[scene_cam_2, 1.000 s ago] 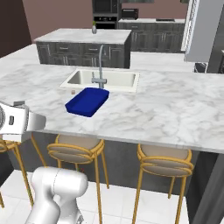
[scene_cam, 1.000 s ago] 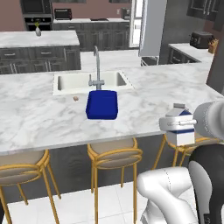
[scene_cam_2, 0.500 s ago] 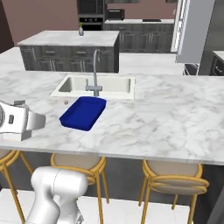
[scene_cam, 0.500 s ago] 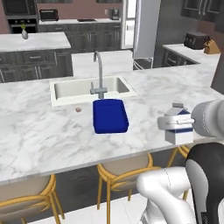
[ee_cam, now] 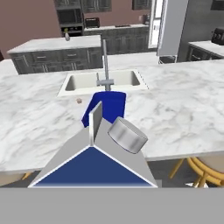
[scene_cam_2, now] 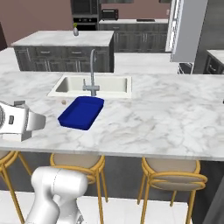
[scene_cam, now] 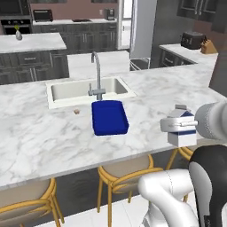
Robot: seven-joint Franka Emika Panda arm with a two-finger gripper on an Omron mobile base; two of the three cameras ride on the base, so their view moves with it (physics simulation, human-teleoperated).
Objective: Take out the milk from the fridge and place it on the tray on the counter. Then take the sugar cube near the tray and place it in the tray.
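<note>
I am holding one milk (scene_cam: 181, 131) in my tool (scene_cam: 170, 125), facing one tray (scene_cam: 109, 117), one sugar cube (scene_cam: 76, 111), one desk (scene_cam: 35, 137).

Even bright rendered light, soft faint shadows, slightly blurry, no glare

worktop (scene_cam: 40, 142): long white-and-grey marble slab, seen across all three views
sink (scene_cam: 84, 91): white basin inset into the worktop, steel faucet (scene_cam: 96, 75) mounted at its near rim
tray (scene_cam: 109, 117): deep-blue, rectangular, laid flat on the worktop just in front of the faucet, short end toward the sink
sugar cube (scene_cam: 76, 111): tiny tan cube, set on the worktop near the tray's far-left corner, apart from the tray, close to the sink rim
under worktop: gold-legged stools (scene_cam_2: 78, 164) tucked at the near edge
</note>
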